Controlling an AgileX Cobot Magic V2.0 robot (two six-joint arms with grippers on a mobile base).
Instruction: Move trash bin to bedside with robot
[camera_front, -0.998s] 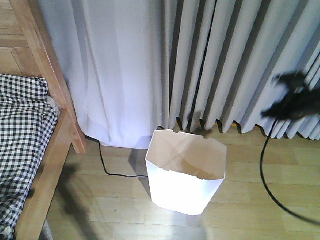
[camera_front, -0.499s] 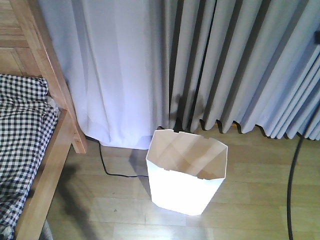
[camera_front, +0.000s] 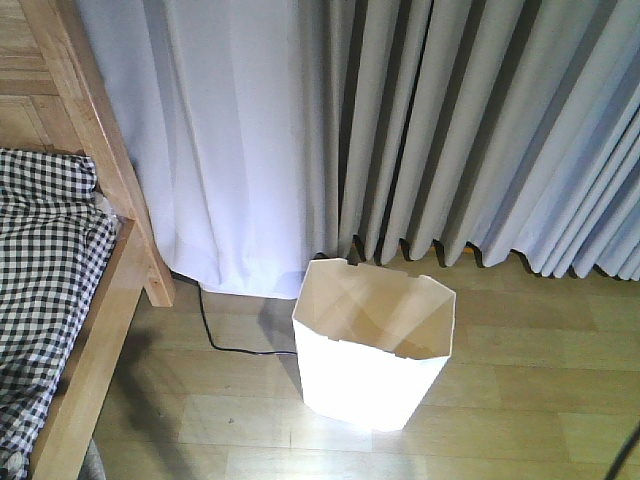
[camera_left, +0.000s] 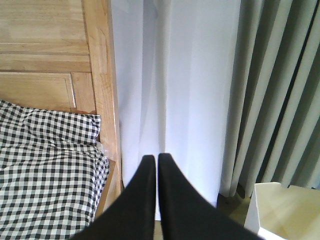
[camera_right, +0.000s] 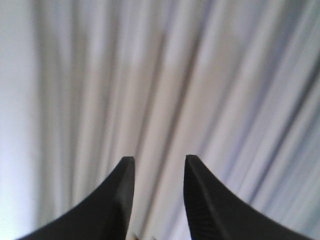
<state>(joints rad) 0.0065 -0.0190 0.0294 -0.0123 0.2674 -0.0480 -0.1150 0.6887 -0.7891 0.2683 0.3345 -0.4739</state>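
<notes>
The left gripper (camera_left: 154, 159) hangs closed on nothing; the right gripper (camera_right: 159, 162) is parted, also holding nothing, facing blurred curtains (camera_front: 450, 130). Beyond them the trash bin (camera_front: 372, 345) stands upright on the wooden floor (camera_front: 520, 400), apart from the bedside (camera_front: 100, 330) (a black cable (camera_front: 215, 335) trails between). A careless push could tip it.

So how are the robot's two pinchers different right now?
The left gripper has its black fingers pressed together, while the right gripper has its fingers spread apart. The left one faces the white curtain beside the bed; the right one faces only blurry grey curtains. Both are black, pointed and hold nothing.
</notes>
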